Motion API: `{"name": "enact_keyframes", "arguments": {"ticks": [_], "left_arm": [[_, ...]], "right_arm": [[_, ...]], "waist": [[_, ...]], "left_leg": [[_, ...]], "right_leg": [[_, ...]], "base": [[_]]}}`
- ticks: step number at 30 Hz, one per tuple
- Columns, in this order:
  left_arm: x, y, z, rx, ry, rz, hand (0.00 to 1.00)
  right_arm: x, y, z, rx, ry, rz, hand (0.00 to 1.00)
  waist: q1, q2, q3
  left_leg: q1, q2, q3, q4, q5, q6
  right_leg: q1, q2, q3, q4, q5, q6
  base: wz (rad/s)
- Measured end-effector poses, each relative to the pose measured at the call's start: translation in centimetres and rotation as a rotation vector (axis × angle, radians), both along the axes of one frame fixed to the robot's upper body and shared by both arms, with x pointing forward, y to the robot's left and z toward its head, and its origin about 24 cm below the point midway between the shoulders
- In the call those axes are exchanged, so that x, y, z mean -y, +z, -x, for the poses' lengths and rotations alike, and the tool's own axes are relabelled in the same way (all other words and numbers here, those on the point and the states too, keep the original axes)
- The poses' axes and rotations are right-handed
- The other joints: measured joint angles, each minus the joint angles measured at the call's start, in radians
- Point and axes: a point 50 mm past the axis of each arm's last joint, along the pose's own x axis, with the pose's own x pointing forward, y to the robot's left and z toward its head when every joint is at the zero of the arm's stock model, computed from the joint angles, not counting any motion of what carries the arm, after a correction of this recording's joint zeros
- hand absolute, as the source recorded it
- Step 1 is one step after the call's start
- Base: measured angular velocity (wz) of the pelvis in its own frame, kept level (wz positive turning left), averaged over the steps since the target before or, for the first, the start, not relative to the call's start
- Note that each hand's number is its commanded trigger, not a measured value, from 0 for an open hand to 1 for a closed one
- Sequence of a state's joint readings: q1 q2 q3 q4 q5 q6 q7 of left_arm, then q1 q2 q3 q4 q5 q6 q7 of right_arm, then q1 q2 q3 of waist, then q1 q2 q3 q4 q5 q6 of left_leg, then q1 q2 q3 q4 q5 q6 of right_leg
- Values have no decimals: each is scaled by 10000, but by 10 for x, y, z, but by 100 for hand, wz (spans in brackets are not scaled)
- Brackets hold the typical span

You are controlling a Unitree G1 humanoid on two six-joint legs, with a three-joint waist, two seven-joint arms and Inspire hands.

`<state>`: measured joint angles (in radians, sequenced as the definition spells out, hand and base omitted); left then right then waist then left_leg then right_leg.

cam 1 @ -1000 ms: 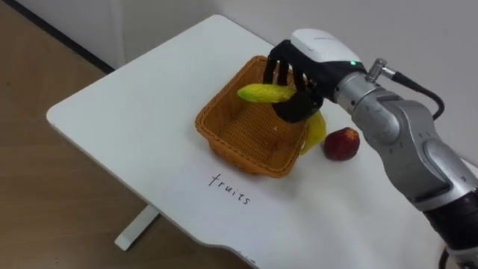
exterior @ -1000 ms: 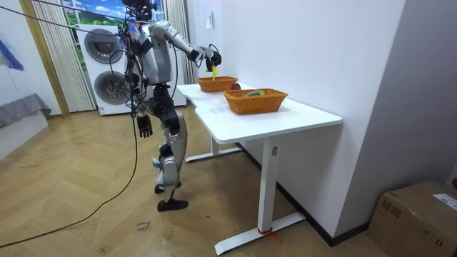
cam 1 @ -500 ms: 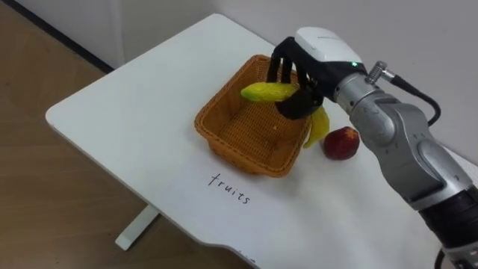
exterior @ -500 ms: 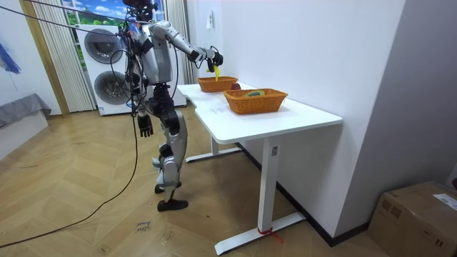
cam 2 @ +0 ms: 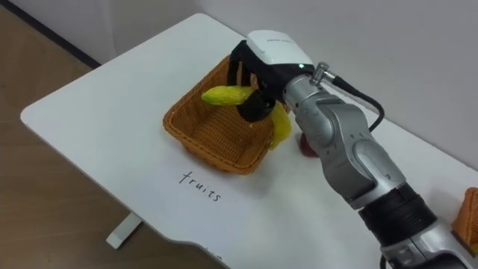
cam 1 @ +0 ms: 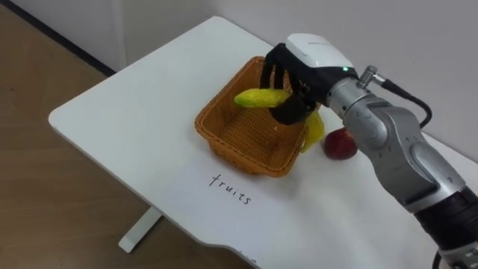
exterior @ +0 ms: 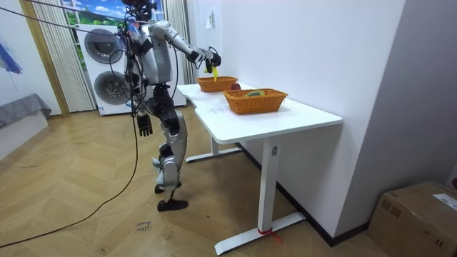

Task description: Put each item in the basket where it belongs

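Observation:
My right hand (cam 1: 293, 69) is shut on a yellow banana (cam 1: 259, 97) and holds it above the far right part of an orange wicker basket (cam 1: 218, 140). One end of the banana points left over the basket's inside, the other end hangs down past the right rim. A red round fruit (cam 1: 341, 145) lies on the white table (cam 1: 127, 112) just right of the basket. In the room view my left hand (exterior: 145, 127) hangs by my side with relaxed fingers, and I stand at the table's far end.
A handwritten label (cam 1: 230, 189) marks the table in front of the basket. A second orange basket (exterior: 255, 100) with things in it stands further along the table. The table's left and front edges drop to the wooden floor.
My right hand has shifted the banana slightly to the left over the basket. The basket and the red fruit have not moved.

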<state>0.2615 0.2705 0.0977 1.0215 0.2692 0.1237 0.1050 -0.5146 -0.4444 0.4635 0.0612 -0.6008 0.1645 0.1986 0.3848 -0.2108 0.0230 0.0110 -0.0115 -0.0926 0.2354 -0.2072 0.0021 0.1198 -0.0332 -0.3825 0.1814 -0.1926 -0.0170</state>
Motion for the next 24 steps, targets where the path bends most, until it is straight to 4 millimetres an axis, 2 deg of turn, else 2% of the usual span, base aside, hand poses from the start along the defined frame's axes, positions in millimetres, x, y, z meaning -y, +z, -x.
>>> {"name": "enact_keyframes", "arguments": {"ticks": [1, 2, 9, 15, 20, 24], "left_arm": [[0, 0, 0, 11, -7, -1, 0], [0, 0, -1, 35, -21, 0, 0], [1, 1, -4, 143, -75, 42, 0], [0, 1, -3, 145, -86, 52, 0], [1, 1, -3, 137, -83, 60, 0], [0, 1, -3, 137, -85, 58, 0]], "right_arm": [[0, 0, 0, -4, 12, 18, 26], [-2, -1, 0, -21, 50, 2, 0], [-21, -14, 7, -742, 792, 219, 0], [-22, -15, 7, -963, 906, 454, 0], [-22, -16, 7, -1027, 922, 698, 0], [-22, -17, 8, -1169, 954, 758, 0]], "waist": [[31, 1, -2], [85, -10, -11], [260, -42, -34], [345, -178, -92], [344, -320, -28], [343, -332, -21]], "left_leg": [[9, 0, 0, -8, 0, 0], [24, -1, 6, -17, 0, 0], [102, -11, 11, 7, 0, 1], [98, -12, 3, 17, 6, -2], [81, -14, 2, 31, 5, -3], [62, -18, 3, 24, 4, -2]], "right_leg": [[17, 0, 10, 1, 0, 0], [33, 0, 29, 1, 0, 0], [100, 8, 224, -3, 0, 0], [108, 9, 213, -2, 0, 0], [105, 10, 211, -3, 1, 0], [82, 9, 212, -8, 1, 1]], "base": [[0], [0], [-2], [0], [0], [0]]}}
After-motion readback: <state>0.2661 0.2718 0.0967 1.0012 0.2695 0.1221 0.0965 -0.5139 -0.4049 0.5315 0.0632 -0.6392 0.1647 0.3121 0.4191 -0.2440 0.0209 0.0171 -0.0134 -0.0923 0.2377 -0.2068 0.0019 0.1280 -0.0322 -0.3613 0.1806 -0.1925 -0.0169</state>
